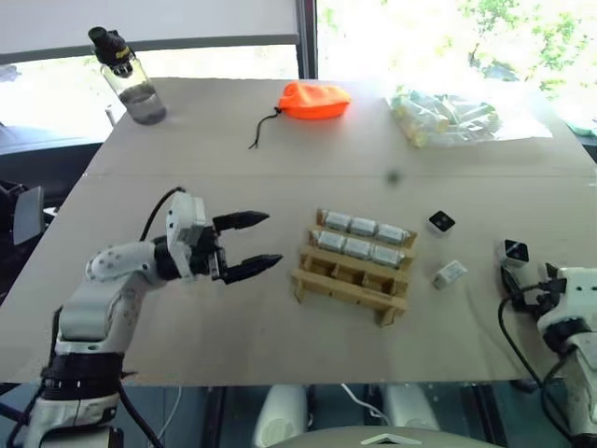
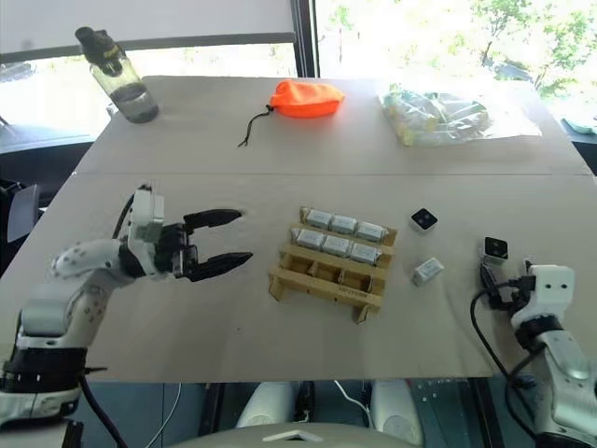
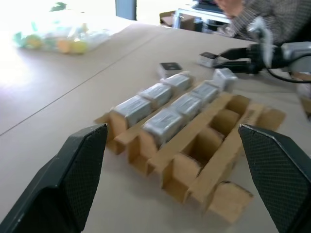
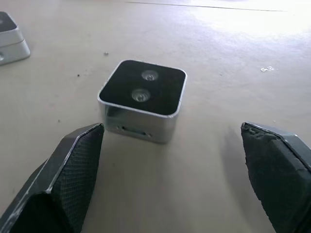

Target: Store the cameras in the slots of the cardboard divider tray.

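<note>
Two black grippers are wide open and hold nothing. The left gripper [image 1: 264, 241] hangs above the tan table [image 1: 233, 317], and its fingers point sideways at the tan cardboard divider tray [image 1: 353, 280]. It is near the tray but not touching it. The right gripper [image 4: 175, 179] is low by the table's right edge. Right in front of its spread fingers sits one small silver-grey boxy camera with a black square top [image 4: 142, 99], just ahead and not touched.

The tray lies in the middle of the table. Its far row holds three silver cameras [image 1: 363, 227] side by side. The middle row holds three more [image 1: 358, 247]. The near row of slots [image 1: 347, 277] is open.

Three cameras are loose on the table to the right of the tray. One silver one lies on its side [image 1: 450, 273] just beside the tray. One with its black face up [image 1: 441, 221] sits a bit farther back. The third [image 1: 515, 252] is the one by the right gripper.

At the far side of the table are an orange cloth pouch with a black string [image 1: 314, 100], a clear plastic bag with pale things in it [image 1: 446, 117] and a clear bottle with a black cap [image 1: 131, 78].
</note>
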Controlling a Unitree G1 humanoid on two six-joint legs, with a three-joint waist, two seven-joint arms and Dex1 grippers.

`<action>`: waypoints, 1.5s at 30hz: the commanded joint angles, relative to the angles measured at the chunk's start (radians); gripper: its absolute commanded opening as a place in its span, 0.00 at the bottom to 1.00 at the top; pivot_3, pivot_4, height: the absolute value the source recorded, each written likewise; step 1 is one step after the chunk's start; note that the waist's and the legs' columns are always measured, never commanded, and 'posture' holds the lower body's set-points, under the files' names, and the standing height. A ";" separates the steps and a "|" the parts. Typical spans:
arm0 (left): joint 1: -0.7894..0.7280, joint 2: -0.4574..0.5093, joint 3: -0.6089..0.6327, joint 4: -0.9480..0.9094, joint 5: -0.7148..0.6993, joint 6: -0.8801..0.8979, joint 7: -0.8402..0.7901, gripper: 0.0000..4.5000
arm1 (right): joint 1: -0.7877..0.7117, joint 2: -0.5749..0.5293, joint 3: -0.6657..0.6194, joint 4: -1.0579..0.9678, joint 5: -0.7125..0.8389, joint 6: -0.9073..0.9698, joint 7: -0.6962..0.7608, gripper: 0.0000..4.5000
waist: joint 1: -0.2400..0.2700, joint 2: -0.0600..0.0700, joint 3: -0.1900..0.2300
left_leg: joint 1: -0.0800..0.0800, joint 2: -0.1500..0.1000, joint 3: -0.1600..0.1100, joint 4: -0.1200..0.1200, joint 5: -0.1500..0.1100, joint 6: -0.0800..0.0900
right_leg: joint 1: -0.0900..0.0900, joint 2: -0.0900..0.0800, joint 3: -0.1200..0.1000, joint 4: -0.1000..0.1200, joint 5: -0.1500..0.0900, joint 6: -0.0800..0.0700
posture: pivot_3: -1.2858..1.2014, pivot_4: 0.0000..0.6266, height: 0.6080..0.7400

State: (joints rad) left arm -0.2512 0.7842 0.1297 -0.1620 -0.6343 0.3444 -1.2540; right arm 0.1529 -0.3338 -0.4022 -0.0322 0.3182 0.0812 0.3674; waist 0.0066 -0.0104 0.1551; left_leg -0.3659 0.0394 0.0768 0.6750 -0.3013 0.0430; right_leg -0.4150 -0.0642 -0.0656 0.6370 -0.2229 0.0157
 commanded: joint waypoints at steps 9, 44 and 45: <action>-0.119 0.055 -0.052 -0.104 -0.032 0.075 -0.083 0.99 | -0.062 0.087 0.064 -0.101 -0.022 0.111 -0.160 1.00 | -0.019 0.000 0.001 | 0.000 0.000 0.000 0.000 0.000 -0.001 | 0.000 0.001 0.003 0.000 0.000 0.000 | 0.52 0.24 0.89; -0.172 0.004 -0.069 -0.048 0.005 0.104 0.014 1.00 | -0.040 -0.230 0.137 -0.312 0.073 0.055 0.303 0.43 | -0.017 -0.002 0.005 | 0.001 -0.001 0.005 0.001 0.000 0.000 | -0.002 0.001 0.008 0.003 -0.001 0.002 | 0.52 0.24 0.89; -0.188 0.000 -0.087 -0.037 0.017 0.132 0.036 1.00 | -0.062 -0.282 0.169 -0.307 0.000 0.026 0.311 0.43 | -0.017 -0.004 0.005 | 0.001 -0.001 0.004 0.001 0.000 0.001 | -0.002 0.001 0.008 0.003 -0.002 0.003 | 0.52 0.24 0.89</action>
State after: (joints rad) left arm -0.4130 0.7900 0.0569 -0.1988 -0.6277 0.4580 -1.2426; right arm 0.1082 -0.5854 -0.2585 -0.3084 0.3753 0.1405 0.6472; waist -0.0105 -0.0140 0.1598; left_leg -0.3647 0.0385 0.0803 0.6760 -0.3014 0.0435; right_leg -0.4167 -0.0624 -0.0584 0.6399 -0.2250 0.0197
